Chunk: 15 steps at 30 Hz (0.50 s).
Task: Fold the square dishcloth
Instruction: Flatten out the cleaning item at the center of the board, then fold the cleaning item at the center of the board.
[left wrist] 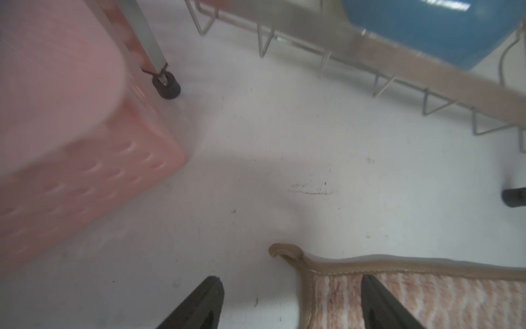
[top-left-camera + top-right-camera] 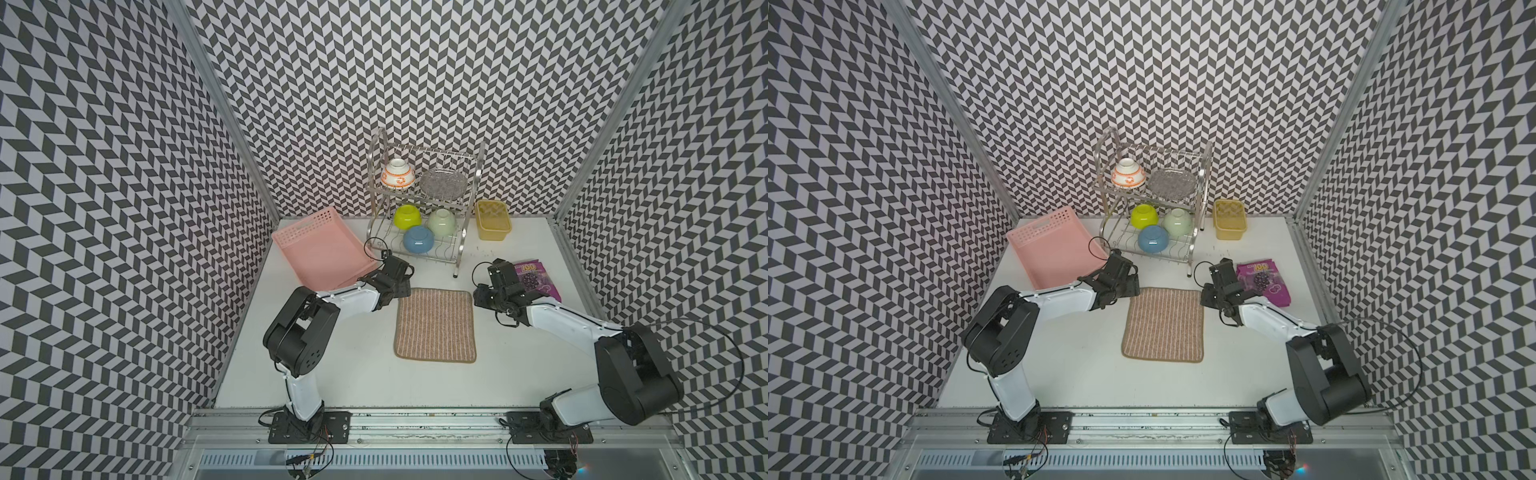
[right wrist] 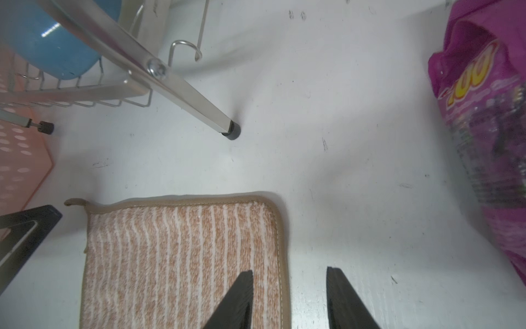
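The cloth (image 2: 435,324) is lying flat and unfolded on the bench (image 2: 332,374), just in front of the rack (image 3: 182,88). It is showing a short, fuzzy pile in tan and white stripes. A smooth beige binding (image 3: 280,228) is running round its rounded corners, and a small hanging loop (image 1: 280,250) is curling up at one rack-side corner.

It is looking light, soft and limp, so it is likely to droop from a single pinch. Taking two corners together is probably going to keep it in shape. The stitched binding is looking like the firmest place to take hold. It is thicker than the pile and is lifting slightly off the bench at the loop corner.

The left jaws are standing open astride that loop corner, one side over the stripes and one over bare bench. The right jaws are standing open too, astride the side edge by the other rack-side corner. Neither is gripping anything; whether the tips are touching the cloth I cannot tell.
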Each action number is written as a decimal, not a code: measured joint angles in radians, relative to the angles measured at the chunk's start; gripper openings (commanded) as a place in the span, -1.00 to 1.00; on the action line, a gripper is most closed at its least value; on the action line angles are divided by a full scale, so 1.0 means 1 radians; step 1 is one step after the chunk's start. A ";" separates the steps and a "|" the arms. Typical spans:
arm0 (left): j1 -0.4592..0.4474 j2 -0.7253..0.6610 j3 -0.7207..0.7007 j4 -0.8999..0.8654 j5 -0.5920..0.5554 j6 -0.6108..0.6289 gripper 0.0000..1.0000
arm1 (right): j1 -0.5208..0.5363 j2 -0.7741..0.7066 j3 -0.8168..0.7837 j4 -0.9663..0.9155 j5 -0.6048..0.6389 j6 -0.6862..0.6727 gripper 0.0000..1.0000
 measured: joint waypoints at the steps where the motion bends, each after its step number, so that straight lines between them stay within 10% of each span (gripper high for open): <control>1: 0.004 0.019 0.012 -0.006 0.007 0.001 0.43 | -0.001 0.005 0.001 0.002 -0.004 -0.003 -0.11; 15: 0.064 0.086 0.061 -0.001 0.066 0.008 0.08 | -0.006 0.058 0.011 0.046 -0.049 -0.015 -0.12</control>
